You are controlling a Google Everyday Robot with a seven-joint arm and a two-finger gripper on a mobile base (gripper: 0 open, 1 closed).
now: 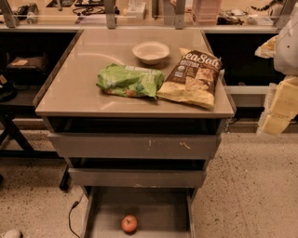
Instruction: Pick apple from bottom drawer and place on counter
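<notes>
The apple [129, 223], small, round and red-orange, lies on the flat floor of the bottom drawer [163, 209], which is pulled open at the foot of the grey cabinet. The counter [70, 88] is the glossy beige-tan top of that cabinet. My gripper [278, 108] shows as pale yellowish blocks at the right edge of the view. It hangs beside the counter's right end, well above and to the right of the apple, and nothing shows in it. The white arm [288, 44] rises above it.
On the counter lie a green chip bag [129, 81], a brown and yellow chip bag [193, 78] and a white bowl [151, 51]. Two scuffed grey drawer fronts [135, 146] sit above the open drawer. A cluttered pale bench [139, 14] runs behind. A black cable [72, 216] lies on the floor at left.
</notes>
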